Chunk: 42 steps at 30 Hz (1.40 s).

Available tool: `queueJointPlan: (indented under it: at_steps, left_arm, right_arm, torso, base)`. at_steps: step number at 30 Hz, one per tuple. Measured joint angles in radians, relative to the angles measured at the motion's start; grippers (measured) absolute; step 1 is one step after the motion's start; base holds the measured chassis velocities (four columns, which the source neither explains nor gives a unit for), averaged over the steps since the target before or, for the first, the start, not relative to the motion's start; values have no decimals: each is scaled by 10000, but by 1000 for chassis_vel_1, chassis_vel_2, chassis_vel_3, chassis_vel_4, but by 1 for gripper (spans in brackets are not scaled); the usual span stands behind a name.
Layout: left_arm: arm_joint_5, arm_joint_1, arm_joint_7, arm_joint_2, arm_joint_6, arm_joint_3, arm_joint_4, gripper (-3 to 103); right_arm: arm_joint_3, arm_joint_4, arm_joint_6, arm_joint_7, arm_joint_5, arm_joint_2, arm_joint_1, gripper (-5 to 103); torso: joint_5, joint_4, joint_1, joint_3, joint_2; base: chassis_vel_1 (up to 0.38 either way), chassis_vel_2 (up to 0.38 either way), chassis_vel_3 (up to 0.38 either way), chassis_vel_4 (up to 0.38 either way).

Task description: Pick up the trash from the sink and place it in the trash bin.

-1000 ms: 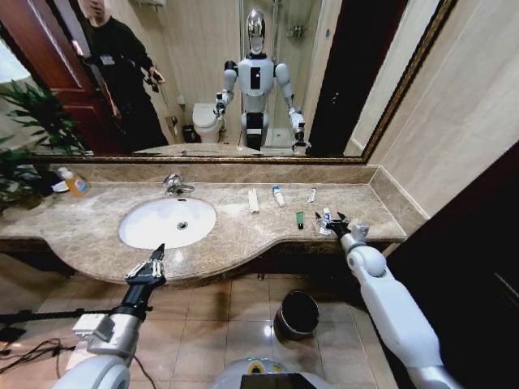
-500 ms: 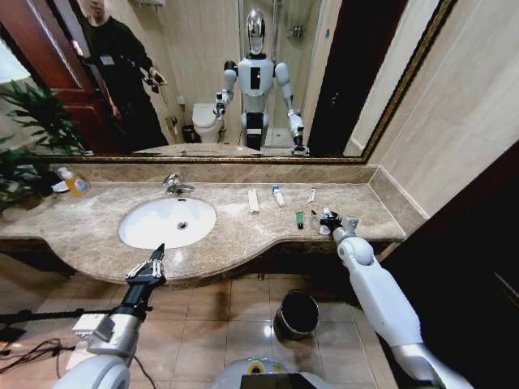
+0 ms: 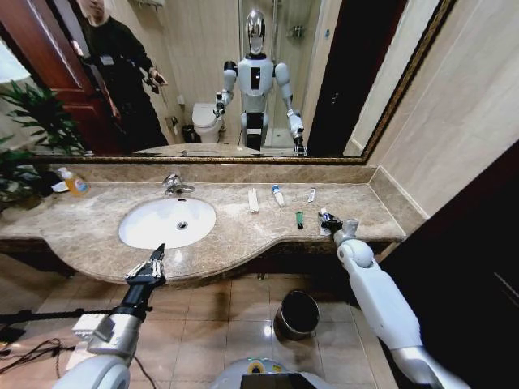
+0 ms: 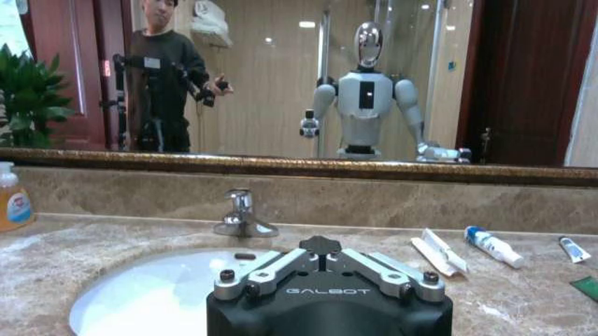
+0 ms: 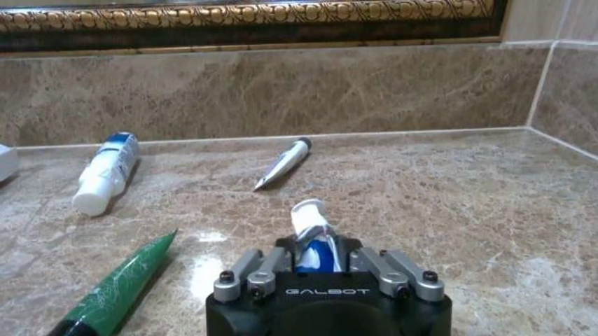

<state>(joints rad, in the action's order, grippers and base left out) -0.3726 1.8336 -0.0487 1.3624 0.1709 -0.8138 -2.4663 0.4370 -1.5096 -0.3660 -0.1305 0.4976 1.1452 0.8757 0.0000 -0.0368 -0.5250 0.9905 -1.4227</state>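
Note:
My right gripper is low over the counter's right end, shut on a small white and blue tube. Other trash lies on the marble near it: a dark green tube, a white tube with a blue band, a thin small tube and a flat white packet. The white oval sink sits to the left. The dark round trash bin stands on the floor below the counter. My left gripper hangs shut before the counter's front edge.
A chrome faucet stands behind the basin, and a yellow-orange bottle sits at the counter's far left by a plant. A large mirror runs along the back wall. The right wall closes in the counter's end.
My right gripper has slid a little left over the white and blue tube and shut on it. The left arm has stayed still.

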Motion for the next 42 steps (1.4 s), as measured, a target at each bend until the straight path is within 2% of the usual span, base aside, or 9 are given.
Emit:
queueJointPlan:
  at_steps: [3,6,14,23,27,32,42]
  left_arm:
    - [0,0,0,0,0,0,0,0]
    - [0,0,0,0,0,0,0,0]
    - [0,0,0,0,0,0,0,0]
    - [-1,0,0,0,0,0,0,0]
    - [-1,0,0,0,0,0,0,0]
    - [0,0,0,0,0,0,0,0]
    - [0,0,0,0,0,0,0,0]
  right_arm:
    - [17,-30,0,0,-4,-6,17,25]
    - [25,-96,15,0,-4,-8,39,14]
    - [144,-639,71,-82,85,-30,309,1]
    - [676,-2308,45,-124,390,-301,1299,1]
    - [1179,-3811,-6,-161,689,-456,2295,1]
    - [1421,-4547,-12,-170,770,-563,3101,1]
    - [2048,-5535,501,12,564,-276,5690,1]
  torso:
    - [0,0,0,0,0]
    - [0,0,0,0,0]
    - [2,0,0,0,0]
    - [0,0,0,0,0]
    - [-1,1,0,-1,-1]
    - [-1,-1,1,-1,-1]
    - [0,0,1,-1,-1]
  base:
    - [0,0,0,0]
    - [0,0,0,0]
    - [0,0,0,0]
    - [0,0,0,0]
    - [0,0,0,0]
    - [0,0,0,0]
    - [0,0,0,0]
